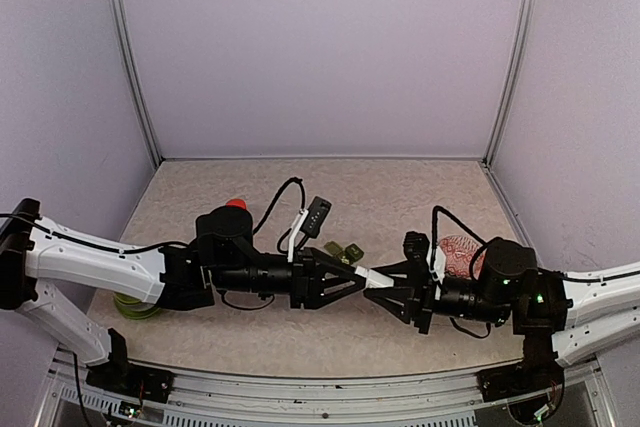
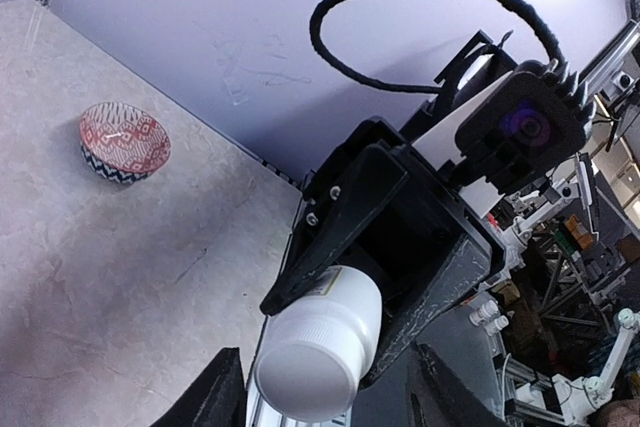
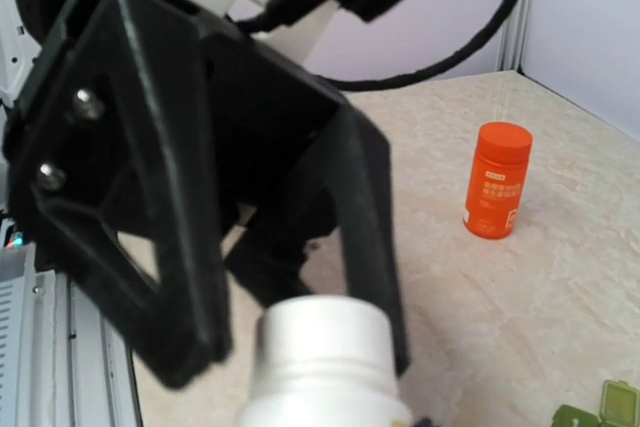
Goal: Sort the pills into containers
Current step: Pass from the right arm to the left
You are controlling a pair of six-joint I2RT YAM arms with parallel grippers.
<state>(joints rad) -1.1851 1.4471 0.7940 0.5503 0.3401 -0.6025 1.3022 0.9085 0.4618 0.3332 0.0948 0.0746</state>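
A white pill bottle (image 1: 372,280) hangs level above the table between my two arms. My right gripper (image 1: 392,290) is shut on its body, and its black fingers (image 2: 330,237) clamp the bottle in the left wrist view. The ribbed white cap (image 2: 318,355) faces my left gripper (image 2: 325,372). That gripper is open, with a finger on each side of the cap and a thin gap showing. The cap (image 3: 322,339) also shows in the right wrist view. The dark green containers (image 1: 317,217) lie further back. No pills show.
A red bottle (image 1: 237,205) (image 3: 497,180) stands at the back left. A red patterned bowl (image 1: 460,252) (image 2: 124,141) sits on the right. A lime-green bowl (image 1: 135,304) sits under the left arm. Small olive-green lidded pieces (image 1: 345,250) (image 3: 600,409) lie near the middle.
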